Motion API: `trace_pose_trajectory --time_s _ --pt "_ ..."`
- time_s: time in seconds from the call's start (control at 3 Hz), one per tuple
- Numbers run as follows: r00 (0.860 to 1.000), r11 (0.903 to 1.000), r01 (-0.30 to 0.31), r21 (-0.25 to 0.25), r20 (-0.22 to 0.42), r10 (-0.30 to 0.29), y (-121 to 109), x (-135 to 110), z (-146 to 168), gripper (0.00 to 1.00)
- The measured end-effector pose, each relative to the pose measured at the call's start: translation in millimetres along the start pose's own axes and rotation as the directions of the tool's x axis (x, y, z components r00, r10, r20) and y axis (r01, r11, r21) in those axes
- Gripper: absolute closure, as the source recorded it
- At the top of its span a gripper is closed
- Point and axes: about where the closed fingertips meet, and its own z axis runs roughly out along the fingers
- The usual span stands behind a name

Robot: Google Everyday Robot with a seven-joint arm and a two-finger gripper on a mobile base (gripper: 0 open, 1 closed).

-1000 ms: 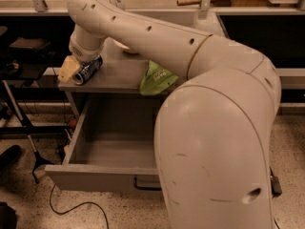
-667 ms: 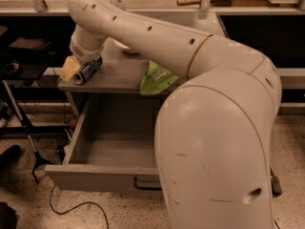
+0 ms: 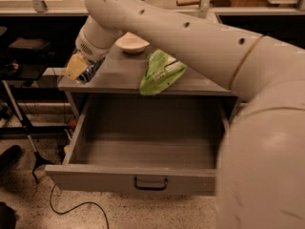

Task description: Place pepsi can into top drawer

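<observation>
My gripper (image 3: 77,68) hangs at the left front corner of the grey cabinet top, above the left end of the top drawer. Its yellowish fingers (image 3: 75,66) are shut on the pepsi can (image 3: 90,71), a dark-blue can that lies tilted and is partly hidden by them. The top drawer (image 3: 143,178) is pulled wide open below, a grey shallow box with a dark central pull handle (image 3: 150,182). Nothing shows inside the drawer.
A green chip bag (image 3: 160,72) lies on the cabinet top (image 3: 119,78) right of the gripper. A white bowl (image 3: 132,42) sits behind it. My arm's bulk (image 3: 257,128) fills the right side. A dark stand and cables (image 3: 28,142) are on the floor at left.
The gripper and can stay at the cabinet's left corner, almost unmoved. My arm's bulk has shifted right, so more of the open drawer shows.
</observation>
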Motion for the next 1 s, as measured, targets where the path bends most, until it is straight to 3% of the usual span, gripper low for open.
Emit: trace_pose_trajectory --time_s 0.33,0.67,1.0 --pt "0.997 0.9971 0.068 -0.035 0.045 -0.066 35 4 -42 1.0" --pt "0.989 0.9871 0.137 -0.082 0.073 -0.132 76 17 -74 1.0" --pt "0.98 0.9715 0.191 -0.14 0.09 -0.18 114 48 -89 1.0"
